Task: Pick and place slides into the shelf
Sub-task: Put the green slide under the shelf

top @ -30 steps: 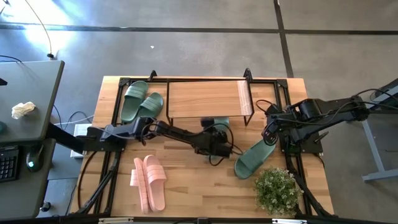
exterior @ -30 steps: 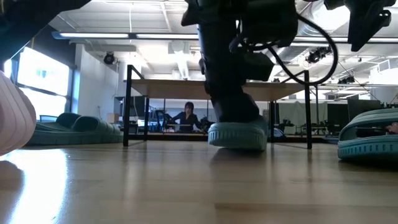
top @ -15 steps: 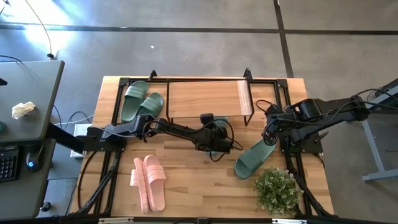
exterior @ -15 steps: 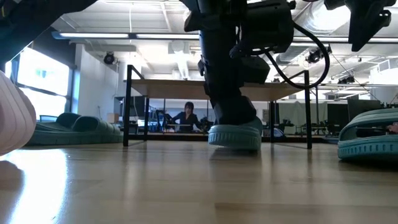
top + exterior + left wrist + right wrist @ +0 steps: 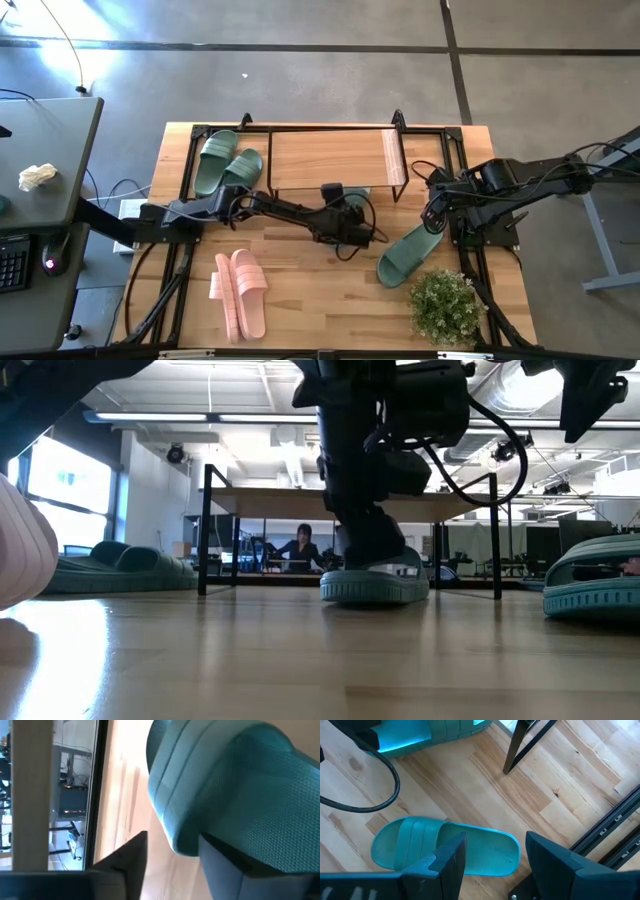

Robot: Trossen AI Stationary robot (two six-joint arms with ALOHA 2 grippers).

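My left claw (image 5: pixel 350 215) has its fingers spread around the green slide (image 5: pixel 372 584), which sits flat on the worktop (image 5: pixel 320 300) at the shelf's (image 5: pixel 330 158) front edge, seemingly only partly under it. Withdrawing carelessly, I could snag its strap and drag it out. My right claw (image 5: pixel 432 215) waits open above the other green slide (image 5: pixel 408 254).

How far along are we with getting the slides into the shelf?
Done: no slide sits on the shelf's top plank. In hand: the left hand is open around a green slide lying flat at the shelf's front edge, partly under the plank. Left: the green pair beside the shelf, the pink pair, and a lone green slide below the open right hand.
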